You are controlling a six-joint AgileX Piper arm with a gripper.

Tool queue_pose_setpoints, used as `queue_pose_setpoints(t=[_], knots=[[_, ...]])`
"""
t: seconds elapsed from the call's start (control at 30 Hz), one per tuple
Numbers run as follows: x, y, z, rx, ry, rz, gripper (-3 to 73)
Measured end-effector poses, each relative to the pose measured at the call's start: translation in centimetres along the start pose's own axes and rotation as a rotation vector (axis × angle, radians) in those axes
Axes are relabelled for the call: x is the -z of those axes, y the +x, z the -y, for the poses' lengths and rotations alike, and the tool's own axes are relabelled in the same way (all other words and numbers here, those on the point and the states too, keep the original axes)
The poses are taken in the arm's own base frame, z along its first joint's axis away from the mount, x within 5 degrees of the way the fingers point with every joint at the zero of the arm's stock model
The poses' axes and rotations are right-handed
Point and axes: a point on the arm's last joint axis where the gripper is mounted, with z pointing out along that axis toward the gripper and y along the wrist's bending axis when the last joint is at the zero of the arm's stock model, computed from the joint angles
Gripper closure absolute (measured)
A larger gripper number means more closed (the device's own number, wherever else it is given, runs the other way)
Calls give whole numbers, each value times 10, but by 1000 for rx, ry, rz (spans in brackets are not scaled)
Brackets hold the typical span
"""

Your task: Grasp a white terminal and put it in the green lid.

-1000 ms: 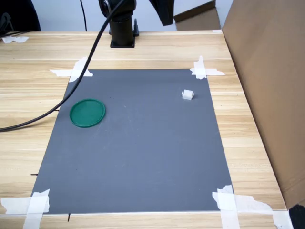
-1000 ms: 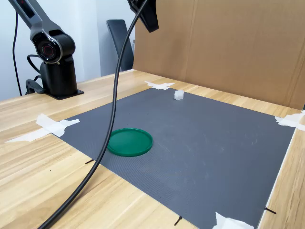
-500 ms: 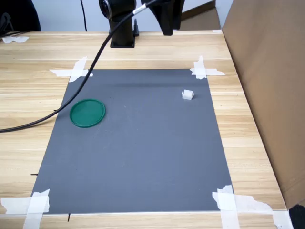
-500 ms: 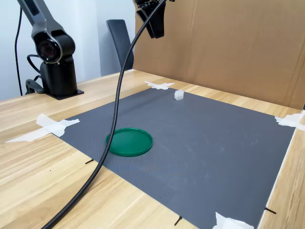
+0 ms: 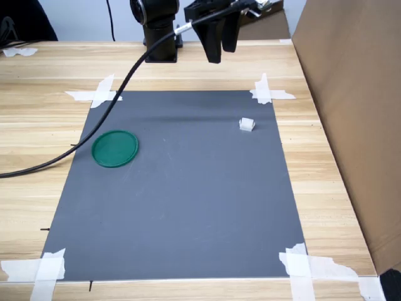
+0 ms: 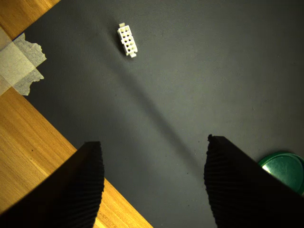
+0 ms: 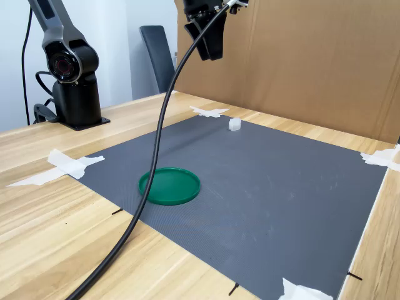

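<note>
The white terminal (image 5: 247,124) (image 7: 234,124) is a tiny block lying on the grey mat near its far corner, towards the first exterior view's right. In the wrist view the terminal (image 6: 127,40) shows rows of small holes. The green lid (image 5: 115,148) (image 7: 170,185) lies flat on the mat towards the first exterior view's left, and its edge (image 6: 284,168) peeks in beside one finger in the wrist view. My gripper (image 5: 221,55) (image 7: 210,56) (image 6: 153,142) hangs high above the mat's far edge, open, with nothing between its fingers.
The grey mat (image 5: 182,200) is taped at its corners (image 5: 269,93) to a wooden table. A tall cardboard wall (image 5: 351,113) stands along the first exterior view's right. The arm's black base (image 5: 160,37) sits at the far side, and its black cable (image 7: 150,187) hangs across the lid's side.
The gripper has come down and moved toward the terminal's side of the mat, and the cable has swung with it. The terminal and the lid have not moved.
</note>
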Motion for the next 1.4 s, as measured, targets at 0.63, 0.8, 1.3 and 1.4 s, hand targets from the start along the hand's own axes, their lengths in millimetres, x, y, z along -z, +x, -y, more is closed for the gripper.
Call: queue_pose_setpoints(t=[0.63, 0.8, 1.3, 1.4], knots=[[-46, -45, 6, 146, -143, -81, 156], [-63, -53, 6, 150, -163, -102, 156], [-87, -80, 0, 313, -166, -103, 156], [-89, -79, -3, 326, -169, -111, 156]])
